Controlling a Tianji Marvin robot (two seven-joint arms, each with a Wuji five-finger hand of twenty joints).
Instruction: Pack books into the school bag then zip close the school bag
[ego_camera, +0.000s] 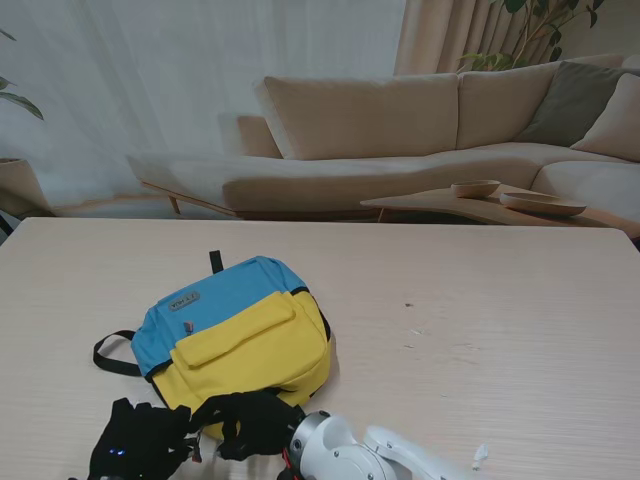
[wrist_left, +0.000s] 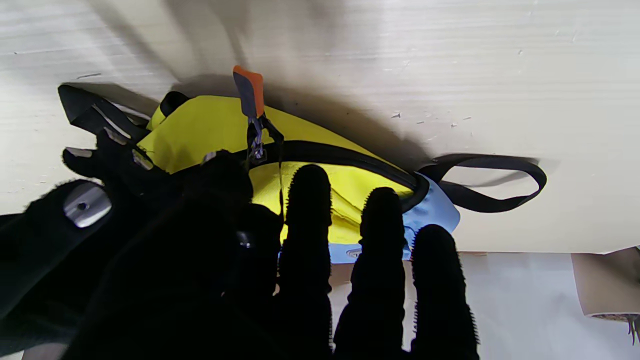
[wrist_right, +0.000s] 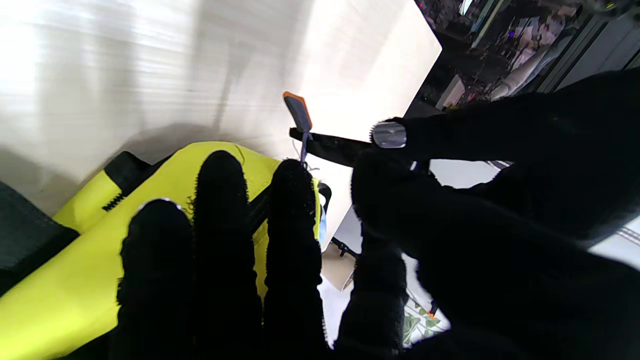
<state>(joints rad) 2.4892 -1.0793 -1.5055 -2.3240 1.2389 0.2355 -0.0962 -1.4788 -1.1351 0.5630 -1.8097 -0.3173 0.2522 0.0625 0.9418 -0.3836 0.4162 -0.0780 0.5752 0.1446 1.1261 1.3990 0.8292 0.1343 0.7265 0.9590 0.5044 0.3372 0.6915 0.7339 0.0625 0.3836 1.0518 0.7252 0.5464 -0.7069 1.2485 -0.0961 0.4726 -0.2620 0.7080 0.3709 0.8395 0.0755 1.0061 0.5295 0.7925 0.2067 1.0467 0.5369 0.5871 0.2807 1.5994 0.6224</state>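
Where the school bag (ego_camera: 240, 335) lies flat at lower left of the stand view, its blue top panel points toward the sofa (ego_camera: 400, 140) and its yellow pocket faces up on the worktop (ego_camera: 480, 330). Black zip track runs along the bag's near edge; orange-tipped zip pull (wrist_left: 248, 100) stands up from it. Left hand (ego_camera: 135, 445) and right hand (ego_camera: 250, 420) meet at that edge, bottom of frame. Left fingers (wrist_left: 307, 210) lie extended over the yellow fabric. Whether either hand actually pinches the pull, cannot tell; gloves overlap. Black strap loop (wrist_left: 492, 182) lies on the worktop.
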